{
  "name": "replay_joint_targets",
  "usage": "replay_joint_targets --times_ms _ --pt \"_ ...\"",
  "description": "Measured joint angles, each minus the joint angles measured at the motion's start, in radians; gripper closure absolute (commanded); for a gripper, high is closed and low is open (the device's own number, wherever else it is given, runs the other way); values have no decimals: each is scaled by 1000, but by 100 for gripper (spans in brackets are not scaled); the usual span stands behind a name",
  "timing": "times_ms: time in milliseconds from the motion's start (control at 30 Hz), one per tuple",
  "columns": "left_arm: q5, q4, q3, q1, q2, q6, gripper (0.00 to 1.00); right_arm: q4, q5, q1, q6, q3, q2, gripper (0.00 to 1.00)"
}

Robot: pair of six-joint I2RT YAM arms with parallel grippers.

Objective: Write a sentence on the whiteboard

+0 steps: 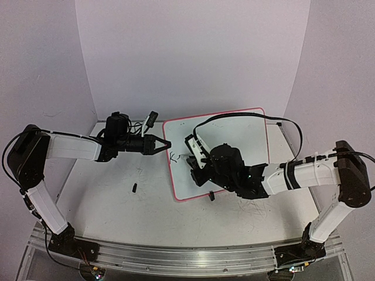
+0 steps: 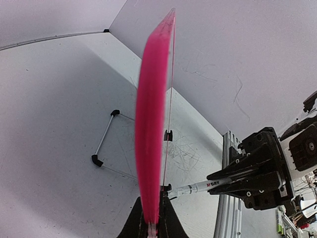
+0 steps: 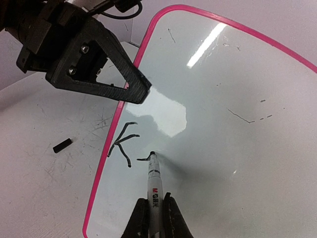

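Over the scuffed white table (image 1: 117,199), towards its far right, we see the whiteboard (image 1: 234,134) held up at a tilt and turned a little askew, its pink rim running all round. The left arm (image 1: 70,146) reaches in from the left side and the right arm (image 1: 304,172) from the right, so that both meet at the board's left part.

The left gripper (image 1: 166,143) has its fingers (image 2: 166,220) pinched shut on the board's left edge; its wrist view shows the pink rim (image 2: 151,124) rising edge-on from between them. The right gripper (image 1: 196,161) hangs over the board's near left area, its fingers (image 3: 139,218) clamped on a white marker (image 3: 154,183), which points away from the wrist with its black tip touching the board.

Of the sentence (image 3: 123,146) we can read only a K-like letter close to the left rim and a short stroke just beside the marker tip.

A small black piece (image 1: 135,188) lies on the table, left of the board and apart from it.
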Motion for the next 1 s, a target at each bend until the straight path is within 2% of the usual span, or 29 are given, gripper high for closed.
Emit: replay_joint_targets --times_ms 1000 --pt "0 0 0 0 0 0 92 -7 -45 0 19 0 13 100"
